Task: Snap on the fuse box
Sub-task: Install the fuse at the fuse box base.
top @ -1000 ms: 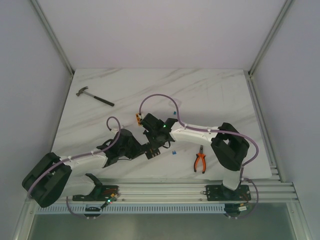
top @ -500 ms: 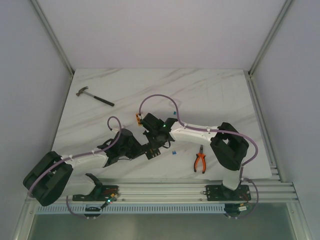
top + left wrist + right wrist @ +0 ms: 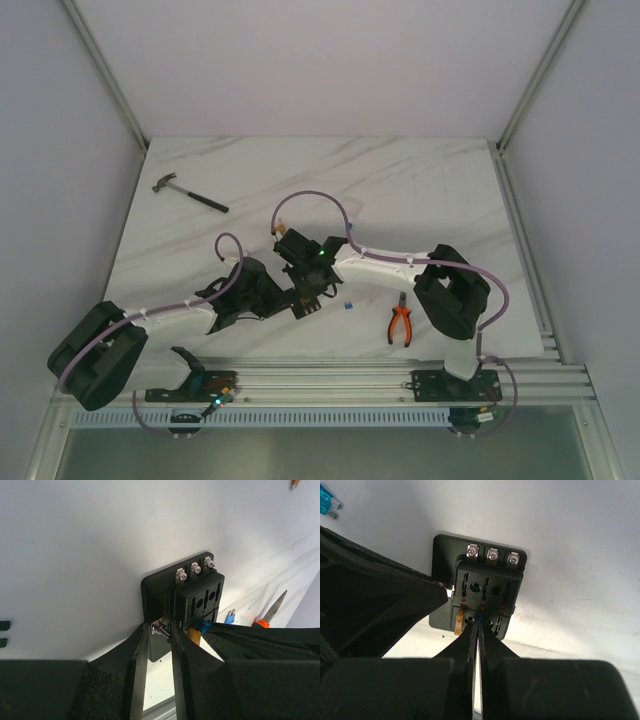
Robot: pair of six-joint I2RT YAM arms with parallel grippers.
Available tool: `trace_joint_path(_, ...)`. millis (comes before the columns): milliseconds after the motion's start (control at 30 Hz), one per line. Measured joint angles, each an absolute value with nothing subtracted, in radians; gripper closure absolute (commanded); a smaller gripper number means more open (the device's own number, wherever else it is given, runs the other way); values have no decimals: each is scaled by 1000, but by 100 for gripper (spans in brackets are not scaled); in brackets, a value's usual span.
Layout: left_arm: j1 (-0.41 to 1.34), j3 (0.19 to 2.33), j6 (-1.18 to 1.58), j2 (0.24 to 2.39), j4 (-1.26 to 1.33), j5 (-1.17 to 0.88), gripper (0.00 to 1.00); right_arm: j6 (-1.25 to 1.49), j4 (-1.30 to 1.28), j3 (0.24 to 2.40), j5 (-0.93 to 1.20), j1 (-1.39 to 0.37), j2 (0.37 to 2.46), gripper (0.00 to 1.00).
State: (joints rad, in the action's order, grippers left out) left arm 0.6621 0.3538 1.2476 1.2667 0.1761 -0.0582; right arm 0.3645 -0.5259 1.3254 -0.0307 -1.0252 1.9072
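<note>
Seating blue fuse [image 3: 480,615] in fuse box [image 3: 487,587], near centre of table [image 3: 420,190]: fuse pinched by right gripper [image 3: 479,626], jaws narrow; box edge clamped by left gripper [image 3: 159,630]. Next, firm straight press judged needed.

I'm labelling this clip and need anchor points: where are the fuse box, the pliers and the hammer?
fuse box [image 3: 487,591]: right wrist view, on its slotted top face.
pliers [image 3: 401,315]: top external view, where the orange handles meet.
hammer [image 3: 194,197]: top external view, midway along the handle.
</note>
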Motion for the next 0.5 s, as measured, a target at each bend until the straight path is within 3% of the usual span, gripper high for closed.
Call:
trace_joint_path(367, 662, 350, 1248, 1266, 183, -58, 68, 337, -581, 1382, -64, -1039, 1942, 100)
trace_joint_path(500, 662, 347, 1248, 1261, 186, -55, 67, 323, -565, 1368, -74, -1043, 1916, 85)
